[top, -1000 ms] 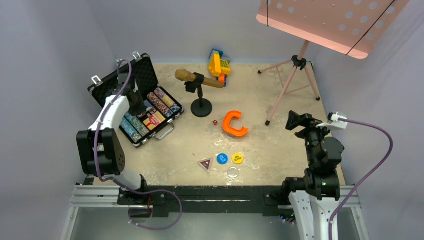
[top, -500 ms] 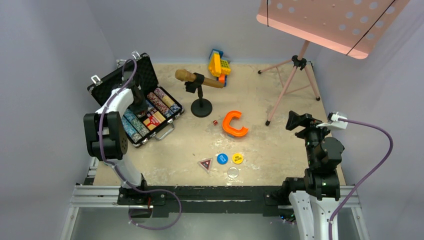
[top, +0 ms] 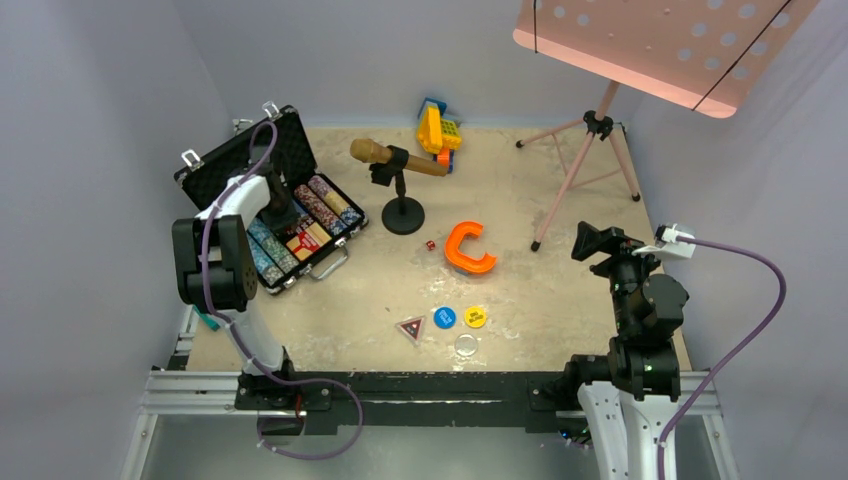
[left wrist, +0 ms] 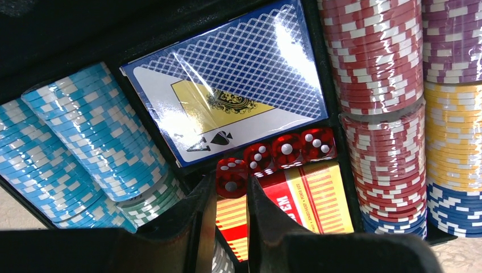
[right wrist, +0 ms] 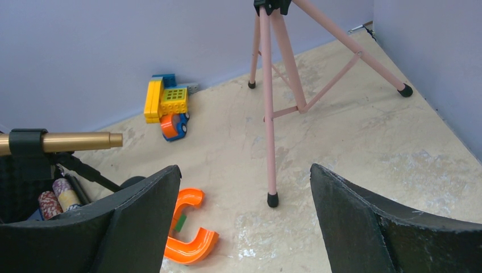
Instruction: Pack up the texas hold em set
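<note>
**Left arm at work in the open case (top: pixel 214 168), shown from above and from the wrist.** The red die (left wrist: pixel 231 177) sits at the near end of the dice row in the case's middle slot. It lies between the blue card deck (left wrist: pixel 227 108) and the red deck (left wrist: pixel 307 193), with chip rows (left wrist: pixel 375 85) on either side. You have the left gripper (left wrist: pixel 231 196) narrowed onto this die, one finger against each flat face.

Expect a light, hard, slick cube. It will not give, and it may twist or pop free if you squeeze off-centre, so hold opposite faces squarely.

The left arm is folded, with its elbow raised over the case's front-left corner and its wrist pitched down into the tray.

One loose die (top: pixel 430 245) and the three buttons (top: pixel 444 317) lie on the table beyond the case's handle side. The right gripper (right wrist: pixel 244 170) stands spread wide with nothing between its fingers, and its arm is folded upright well apart from the case.
</note>
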You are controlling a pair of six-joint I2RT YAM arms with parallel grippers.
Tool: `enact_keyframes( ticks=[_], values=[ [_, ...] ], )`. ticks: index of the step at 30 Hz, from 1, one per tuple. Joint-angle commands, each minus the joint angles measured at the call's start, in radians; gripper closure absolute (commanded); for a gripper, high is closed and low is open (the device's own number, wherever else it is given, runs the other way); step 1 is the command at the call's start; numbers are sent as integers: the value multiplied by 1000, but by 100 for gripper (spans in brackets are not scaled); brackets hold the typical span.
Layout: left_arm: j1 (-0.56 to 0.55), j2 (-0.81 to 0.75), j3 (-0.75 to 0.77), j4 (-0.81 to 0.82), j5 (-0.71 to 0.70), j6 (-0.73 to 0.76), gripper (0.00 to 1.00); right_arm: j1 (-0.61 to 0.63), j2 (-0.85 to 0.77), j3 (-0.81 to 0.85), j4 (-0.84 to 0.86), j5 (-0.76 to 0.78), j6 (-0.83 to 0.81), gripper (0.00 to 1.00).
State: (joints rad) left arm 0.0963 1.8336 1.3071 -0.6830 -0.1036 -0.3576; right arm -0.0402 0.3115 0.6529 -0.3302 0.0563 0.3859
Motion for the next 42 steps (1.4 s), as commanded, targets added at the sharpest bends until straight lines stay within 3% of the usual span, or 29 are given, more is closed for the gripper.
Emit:
enact_keyframes(
  ticks=[1,9,18,26,42],
  values=[
    [7,11,38,-9,16,-24,100,-4,-3,20,28,-18,-7,11],
    [7,19,46,-13,27,-20,100,-4,-3,19,29,-19,-8,11],
    [7,10,46,-14,35,-21,74,-4,-3,17,29,-21,-9,11],
    [7,6,45,-18,37,-20,60,-4,-3,18,30,-21,-8,11],
    [7,1,23,39,98,4,63,-4,-3,17,30,-23,-10,11]
  ],
)
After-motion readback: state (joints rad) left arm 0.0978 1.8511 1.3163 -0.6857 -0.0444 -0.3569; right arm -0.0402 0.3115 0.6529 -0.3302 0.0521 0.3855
